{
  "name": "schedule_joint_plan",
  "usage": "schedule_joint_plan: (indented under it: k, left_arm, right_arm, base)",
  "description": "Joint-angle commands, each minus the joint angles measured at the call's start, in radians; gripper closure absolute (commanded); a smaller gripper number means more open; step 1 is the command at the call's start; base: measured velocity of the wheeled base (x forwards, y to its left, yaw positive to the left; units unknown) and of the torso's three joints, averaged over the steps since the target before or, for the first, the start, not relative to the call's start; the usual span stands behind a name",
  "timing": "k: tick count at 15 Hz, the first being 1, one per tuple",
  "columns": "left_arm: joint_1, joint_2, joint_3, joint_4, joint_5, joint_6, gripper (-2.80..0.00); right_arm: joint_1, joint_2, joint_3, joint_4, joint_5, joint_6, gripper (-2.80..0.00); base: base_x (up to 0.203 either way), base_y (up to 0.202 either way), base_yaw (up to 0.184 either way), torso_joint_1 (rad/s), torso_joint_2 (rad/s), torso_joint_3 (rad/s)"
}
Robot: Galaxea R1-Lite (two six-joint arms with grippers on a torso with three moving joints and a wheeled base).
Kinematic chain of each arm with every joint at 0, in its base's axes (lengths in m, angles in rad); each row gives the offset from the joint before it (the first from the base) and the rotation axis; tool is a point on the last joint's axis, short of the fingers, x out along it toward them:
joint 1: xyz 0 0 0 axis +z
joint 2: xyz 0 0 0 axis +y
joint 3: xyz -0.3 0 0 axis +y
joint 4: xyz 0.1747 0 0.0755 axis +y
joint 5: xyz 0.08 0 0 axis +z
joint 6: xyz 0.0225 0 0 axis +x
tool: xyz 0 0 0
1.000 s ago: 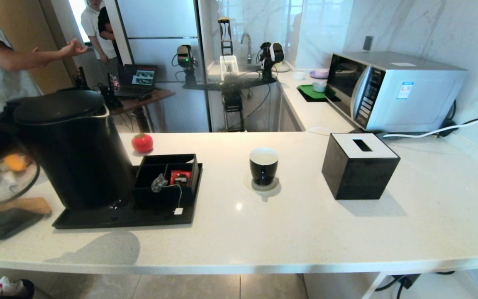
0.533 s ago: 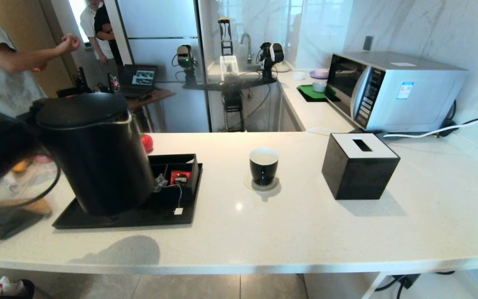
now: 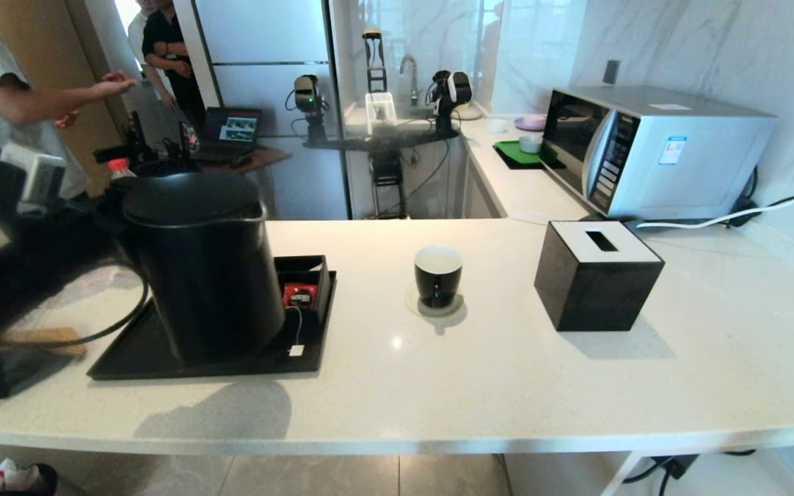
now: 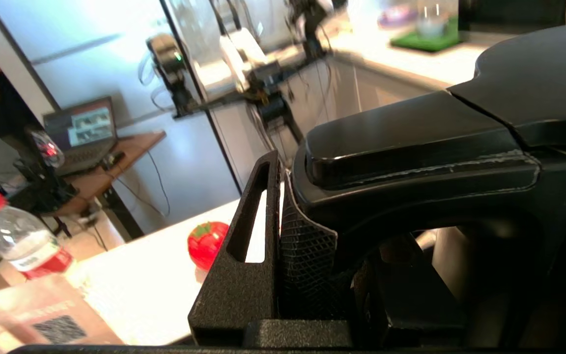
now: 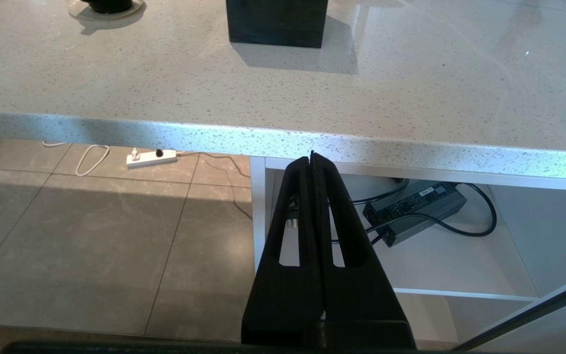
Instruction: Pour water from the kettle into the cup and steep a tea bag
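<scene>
Kettle: tall, matte black, flat lid, above the black tray at counter left, well left of the cup. Left gripper is clamped on its handle, at the kettle's left side. The kettle hides the tea bag pouch; only its string and tag show. Right gripper is closed, empty, below the counter edge.

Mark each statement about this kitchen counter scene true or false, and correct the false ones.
1. The left pincer grips the kettle by its handle. True.
2. The cup stands inside the tray. False: it stands on the counter, apart from the tray.
3. The right pincer is shut and empty, below the counter edge. True.
4. The kettle is tipped over the cup. False: it is upright above the tray.
</scene>
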Motion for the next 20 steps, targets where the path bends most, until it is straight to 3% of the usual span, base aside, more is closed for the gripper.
schedule_joint_plan:
  k: [1,8,13,20]
  left_arm:
    - [-0.049,0.031,-0.004,0.011,0.035,0.026,0.0]
    - [-0.238,0.075,-0.169,0.165,0.247,0.069,0.0]
    - [-0.304,0.11,-0.297,0.261,0.314,0.093,0.0]
    - [-0.397,0.123,-0.311,0.304,0.391,0.151,0.0]
  right_arm:
    - [0.0,0.001,0.0,0.001,0.001,-0.001,0.0]
    - [0.0,0.001,0.0,0.001,0.001,-0.001,0.0]
    - [0.0,0.001,0.0,0.001,0.001,-0.001,0.0]
    - [0.0,0.001,0.0,0.001,0.001,-0.001,0.0]
  base:
    - [0.0,0.0,0.0,0.0,0.0,0.0]
    - [0.0,0.0,0.0,0.0,0.0,0.0]
    - [0.0,0.0,0.0,0.0,0.0,0.0]
    - [0.0,0.0,0.0,0.0,0.0,0.0]
